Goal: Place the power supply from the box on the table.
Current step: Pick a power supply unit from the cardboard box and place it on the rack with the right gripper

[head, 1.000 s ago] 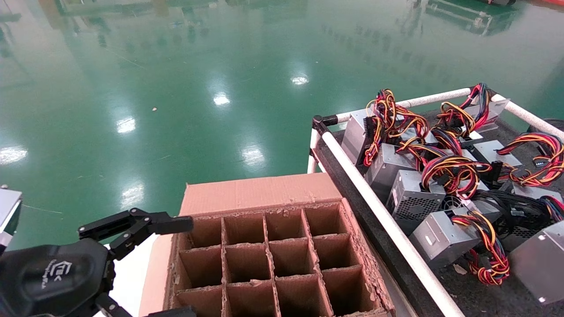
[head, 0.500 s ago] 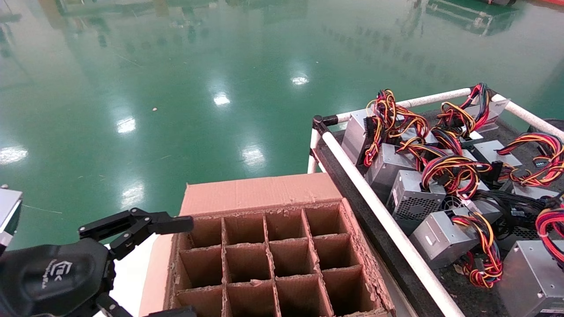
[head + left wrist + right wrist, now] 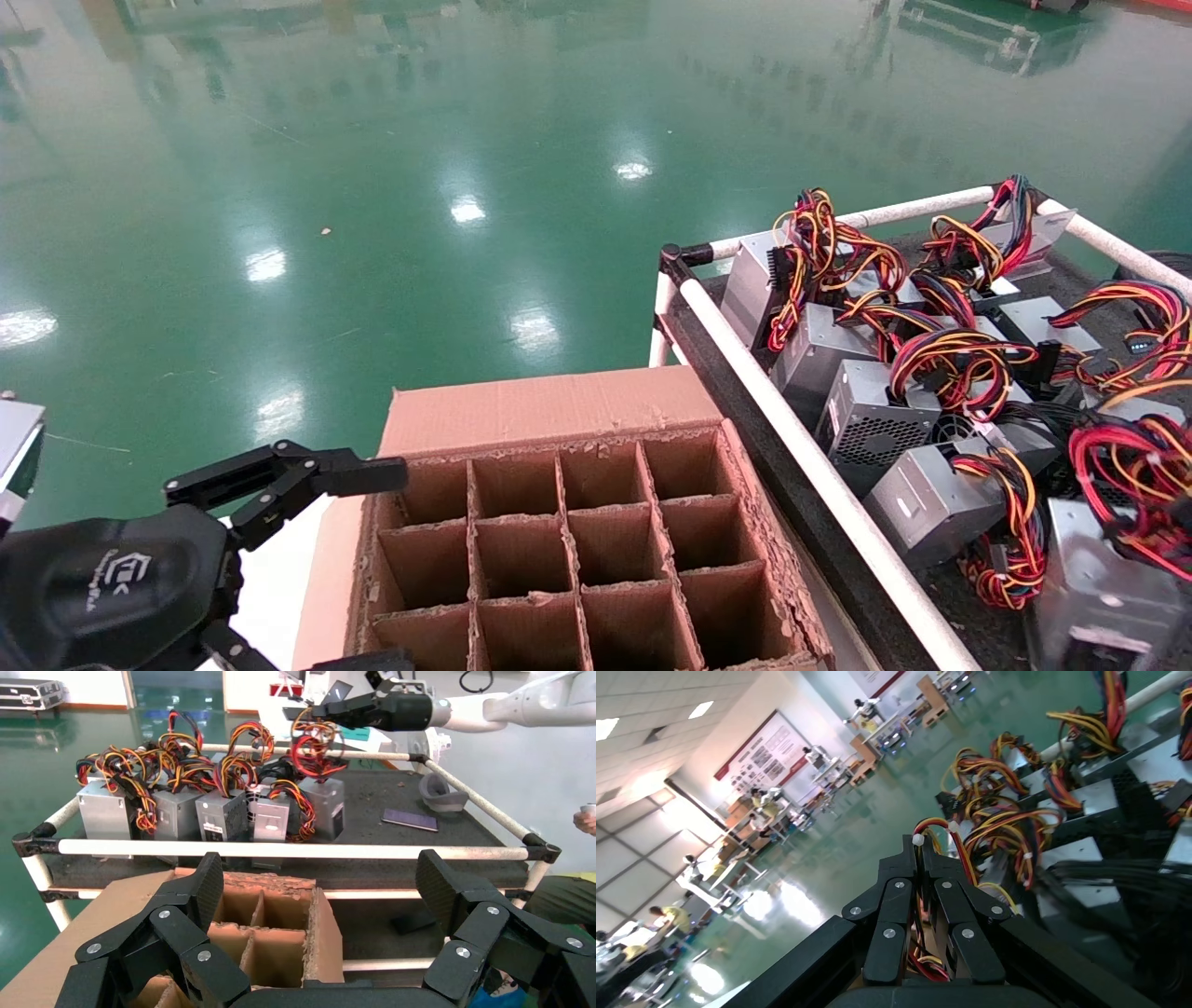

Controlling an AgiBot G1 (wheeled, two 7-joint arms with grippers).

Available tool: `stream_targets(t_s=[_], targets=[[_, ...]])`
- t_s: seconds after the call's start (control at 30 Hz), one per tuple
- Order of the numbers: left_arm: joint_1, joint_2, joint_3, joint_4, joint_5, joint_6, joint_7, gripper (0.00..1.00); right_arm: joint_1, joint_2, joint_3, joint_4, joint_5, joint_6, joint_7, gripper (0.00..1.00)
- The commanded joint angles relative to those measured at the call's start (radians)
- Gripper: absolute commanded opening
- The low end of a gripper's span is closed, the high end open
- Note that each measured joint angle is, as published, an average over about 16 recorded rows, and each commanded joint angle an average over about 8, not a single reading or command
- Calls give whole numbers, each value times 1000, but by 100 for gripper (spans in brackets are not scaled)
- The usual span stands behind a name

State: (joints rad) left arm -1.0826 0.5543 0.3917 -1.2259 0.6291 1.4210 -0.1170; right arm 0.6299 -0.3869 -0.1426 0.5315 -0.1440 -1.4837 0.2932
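The power supply [image 3: 1099, 582], a silver-grey block, hangs tilted over the table [image 3: 978, 620] at the near right, its red and yellow wires [image 3: 1122, 466] bunched above it. My right gripper [image 3: 919, 850] is shut on that wire bundle; in the left wrist view the right gripper [image 3: 330, 713] holds the wires above the block [image 3: 327, 804]. I cannot tell whether the block touches the table. The box [image 3: 549, 410] shows only bare cells. My left gripper [image 3: 372, 568] stands open at the box's left side, and the left wrist view shows this gripper [image 3: 321, 881] with nothing in it.
Several other grey units with coloured wire bundles [image 3: 866, 419] crowd the table behind the white pipe rail [image 3: 792, 429]. A flat dark item [image 3: 410, 819] and a grey tape roll [image 3: 443, 796] lie on the table's far part. Green floor [image 3: 372, 186] surrounds everything.
The held power supply has come in from the right edge over the table, moving left and tilting, its wires now showing above it. The left arm has not moved.
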Motion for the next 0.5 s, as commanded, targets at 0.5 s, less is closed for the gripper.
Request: stream_targets(t_s=[0.5], targets=[[0,0,0,0,0,0,0,100,236,-77,-95,-156,-153,-17,-4,0]])
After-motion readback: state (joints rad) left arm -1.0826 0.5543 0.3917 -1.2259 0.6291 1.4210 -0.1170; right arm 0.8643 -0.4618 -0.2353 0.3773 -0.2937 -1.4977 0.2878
